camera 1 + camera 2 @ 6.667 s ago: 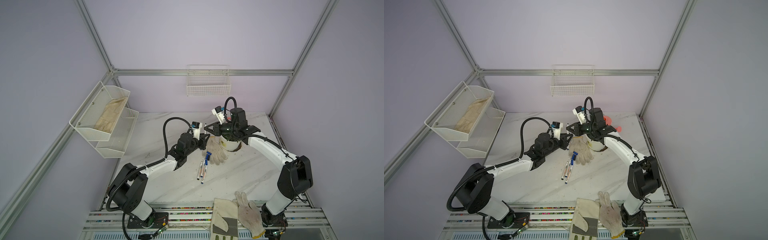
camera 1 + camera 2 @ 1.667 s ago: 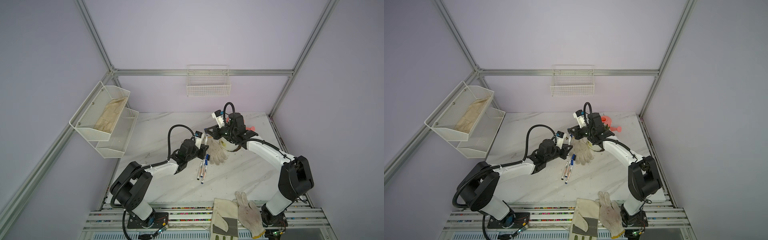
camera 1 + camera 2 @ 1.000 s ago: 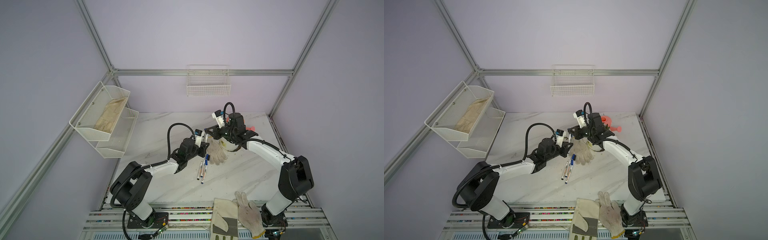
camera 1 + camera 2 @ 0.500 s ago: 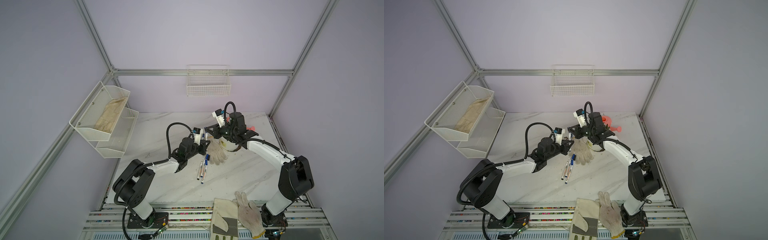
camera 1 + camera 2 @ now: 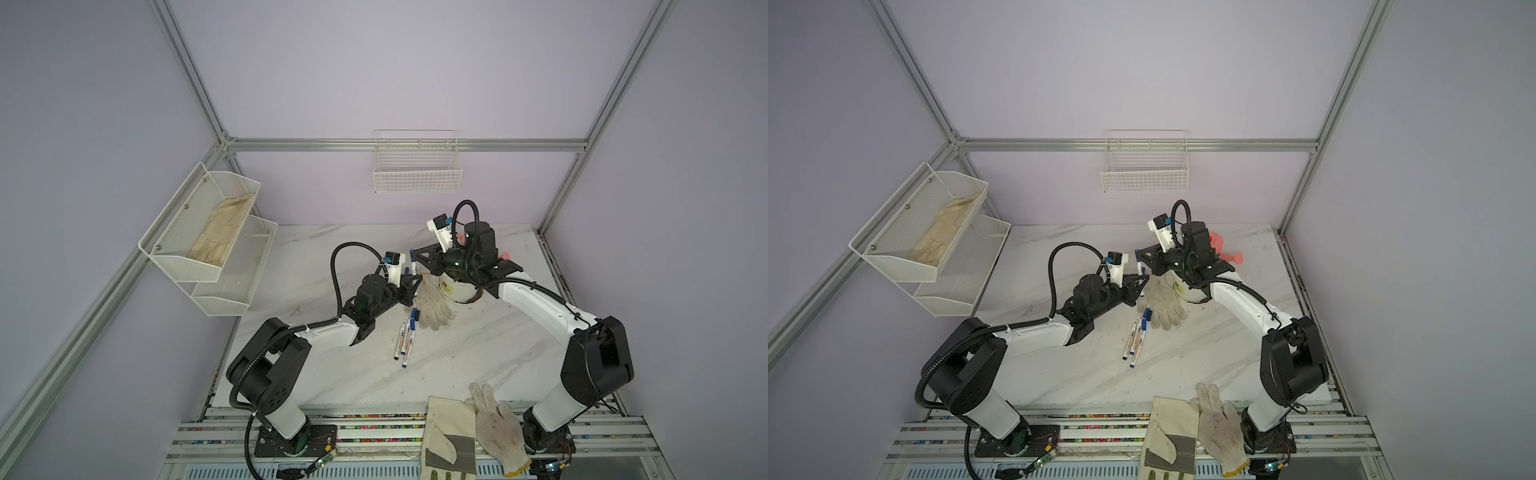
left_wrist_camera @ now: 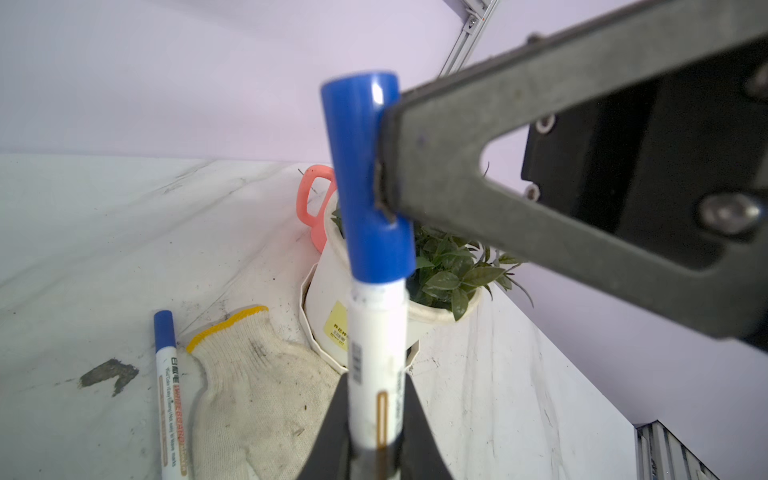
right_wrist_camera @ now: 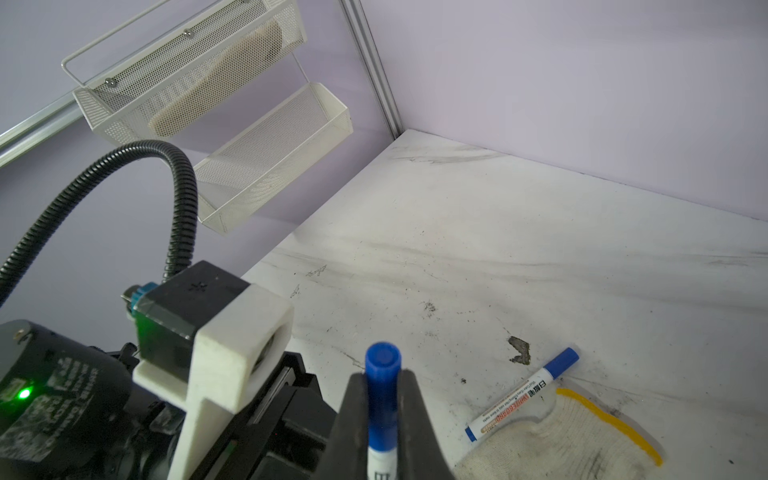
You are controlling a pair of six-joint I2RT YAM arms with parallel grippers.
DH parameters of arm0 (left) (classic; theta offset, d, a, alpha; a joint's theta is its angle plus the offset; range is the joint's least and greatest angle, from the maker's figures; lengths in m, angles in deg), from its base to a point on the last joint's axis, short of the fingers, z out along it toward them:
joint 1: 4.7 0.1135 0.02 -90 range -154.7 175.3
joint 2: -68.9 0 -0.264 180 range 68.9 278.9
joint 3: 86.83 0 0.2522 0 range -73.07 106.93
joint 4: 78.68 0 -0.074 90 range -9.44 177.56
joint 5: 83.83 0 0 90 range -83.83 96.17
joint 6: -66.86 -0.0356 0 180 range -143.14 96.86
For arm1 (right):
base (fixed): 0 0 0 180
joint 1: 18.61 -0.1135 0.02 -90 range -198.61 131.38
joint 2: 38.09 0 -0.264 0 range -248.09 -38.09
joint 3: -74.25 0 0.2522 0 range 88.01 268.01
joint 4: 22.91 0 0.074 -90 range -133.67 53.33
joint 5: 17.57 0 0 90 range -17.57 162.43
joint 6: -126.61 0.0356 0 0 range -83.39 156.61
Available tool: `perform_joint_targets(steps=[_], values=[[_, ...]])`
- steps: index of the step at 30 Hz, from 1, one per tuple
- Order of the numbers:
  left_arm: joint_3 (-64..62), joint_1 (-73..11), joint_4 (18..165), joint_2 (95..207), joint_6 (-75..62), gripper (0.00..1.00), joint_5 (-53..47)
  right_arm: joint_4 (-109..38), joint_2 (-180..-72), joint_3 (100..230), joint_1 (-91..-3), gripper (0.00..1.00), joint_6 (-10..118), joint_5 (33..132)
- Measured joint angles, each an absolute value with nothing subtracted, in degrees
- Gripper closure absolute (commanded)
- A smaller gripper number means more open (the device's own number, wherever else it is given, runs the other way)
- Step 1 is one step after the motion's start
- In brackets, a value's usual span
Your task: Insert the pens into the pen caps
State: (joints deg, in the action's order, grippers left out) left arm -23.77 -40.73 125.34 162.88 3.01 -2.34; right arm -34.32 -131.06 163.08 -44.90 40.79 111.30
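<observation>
Plant pot [image 5: 453,291] crowds 4 o'clock; the counter [image 5: 478,353] lies open toward 9 o'clock. Above it, jaws of the left gripper [image 6: 376,440] pinch the pen [image 6: 376,353], and those of the right gripper [image 7: 382,399] pinch its blue cap [image 7: 382,361]. The left gripper has lowered slightly.

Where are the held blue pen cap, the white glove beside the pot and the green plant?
blue plastic pen cap [image 6: 355,174], left wrist view, middle of its tube.
white knitted glove with yellow cuff [image 6: 257,395], left wrist view, on its middle.
green leafy plant in white pot [image 6: 446,270], left wrist view, on its leaves.
</observation>
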Motion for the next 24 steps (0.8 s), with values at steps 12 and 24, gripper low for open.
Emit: perform_joint_targets(steps=[12, 24], values=[[-23.77, -40.69, 129.69, 163.03, -4.18, 1.0, 1.96, -36.92, -130.45, 163.21, -44.99, 0.56, 41.21, 111.89], [-23.77, -41.34, 129.9, 163.03, -7.67, 1.0, 3.06, -36.86, -128.13, 163.21, -44.2, 0.56, 42.32, 109.62]])
